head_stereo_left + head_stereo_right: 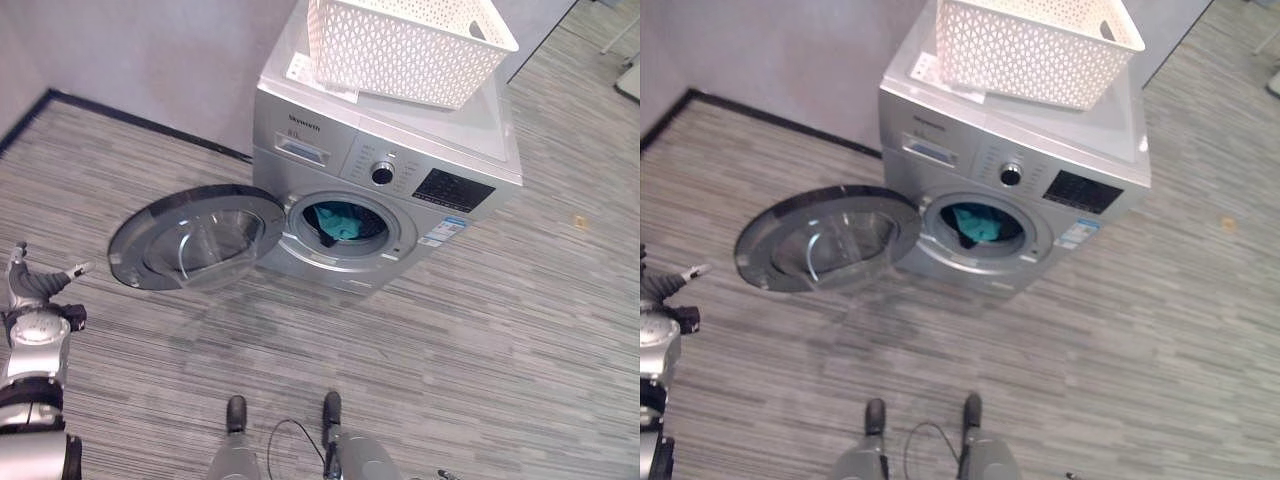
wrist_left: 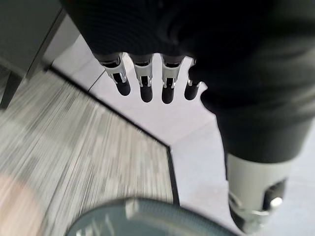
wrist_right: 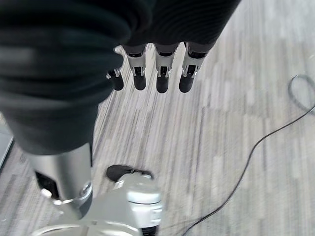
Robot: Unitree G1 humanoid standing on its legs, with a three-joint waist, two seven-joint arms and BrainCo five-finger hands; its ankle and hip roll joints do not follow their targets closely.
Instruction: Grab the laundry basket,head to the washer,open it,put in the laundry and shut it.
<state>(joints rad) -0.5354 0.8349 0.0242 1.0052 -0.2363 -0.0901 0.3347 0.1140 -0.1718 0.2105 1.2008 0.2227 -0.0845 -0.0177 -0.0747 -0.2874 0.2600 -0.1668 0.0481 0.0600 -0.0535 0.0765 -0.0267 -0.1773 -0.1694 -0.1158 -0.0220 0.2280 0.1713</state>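
the white plastic laundry basket with a lattice of small cut-outs sits on top of the silver front-loading washer, near its back edge, and looks empty from here; a teal cloth lies inside the drum, just behind the round opening. the round door with its dark rim and clear bowl-shaped window hangs fully open to the robot's left, hinged at the drum's left side, so by my reading the loading is done and only the shutting remains. the left hand is low at the robot's left, apart from the door, its fingers straight and relaxed and holding nothing; the right hand hangs over the striped grey carpet floor, fingers likewise straight and empty. the chief risk i judge is the cloth: it sits close to the mouth of the drum, and a soft fold could slip over the lip and get pinched, keeping the latch from catching. the door's rim is smooth and curved, so straight fingers pushing near the hinge may slide off or fail to swing it far enough; a push at the outer edge should serve better. the washer's top is smooth, and a hard slam might jolt the light basket. the washer's body is hard painted metal with a dark glossy control panel and a round knob.
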